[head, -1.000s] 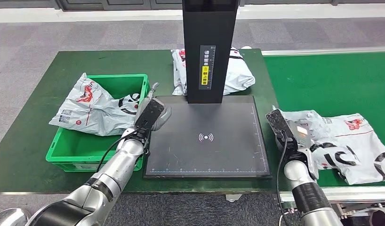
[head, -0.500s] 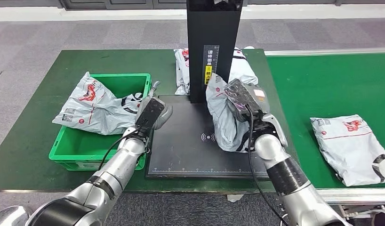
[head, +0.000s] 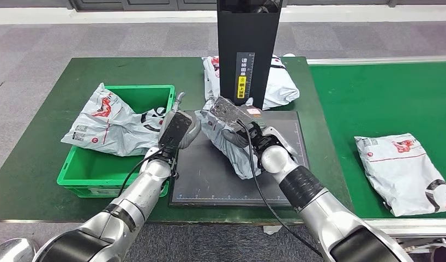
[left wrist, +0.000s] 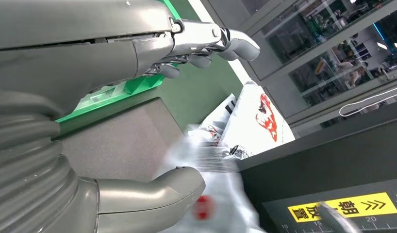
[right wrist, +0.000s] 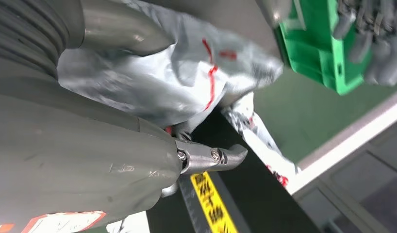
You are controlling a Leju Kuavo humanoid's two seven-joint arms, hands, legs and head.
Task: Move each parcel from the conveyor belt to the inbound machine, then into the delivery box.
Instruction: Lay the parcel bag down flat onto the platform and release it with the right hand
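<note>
The right hand [head: 240,121] has its fingers [right wrist: 221,158] open, letting go of a grey parcel [head: 231,144] over the dark plate of the inbound machine [head: 275,164], in front of the machine's black column [head: 247,49]. The parcel is crumpled by the hand, its lower end near the plate. Just beside it, the left hand [head: 176,131] hovers at the plate's left edge, its fingers [left wrist: 225,41] spread and holding nothing. To its left, the green delivery box [head: 90,172] sits on the table [head: 41,109] with one parcel draped over its rim [head: 109,125]. Another parcel lies behind the column [head: 275,82], and one more rests on the conveyor belt [head: 384,93] at the right [head: 409,169].
</note>
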